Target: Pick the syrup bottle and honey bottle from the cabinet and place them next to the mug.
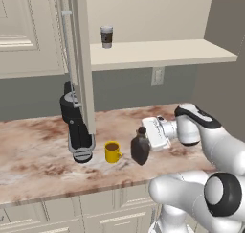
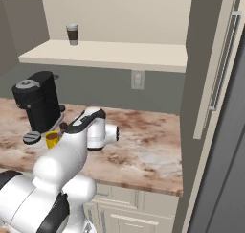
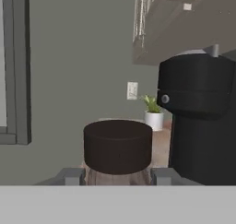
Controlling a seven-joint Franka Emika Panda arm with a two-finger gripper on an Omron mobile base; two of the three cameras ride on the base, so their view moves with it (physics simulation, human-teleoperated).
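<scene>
Cabinet: door swung open, edge hanging over the counter; shelf board carries a white-lidded paper cup near its left end.
Coffee machine: black, toward the counter's back, behind the door edge, just left of the mug.
Syrup bottle: upright near the counter's front edge, just right of the mug.
Gripper: fingers clamped on the syrup bottle's neck below the cap.

The arm is glossy white with rounded, bulbous links, black bands and dark discs at its joints, and a boxy white hand carrying the pincer.
</scene>
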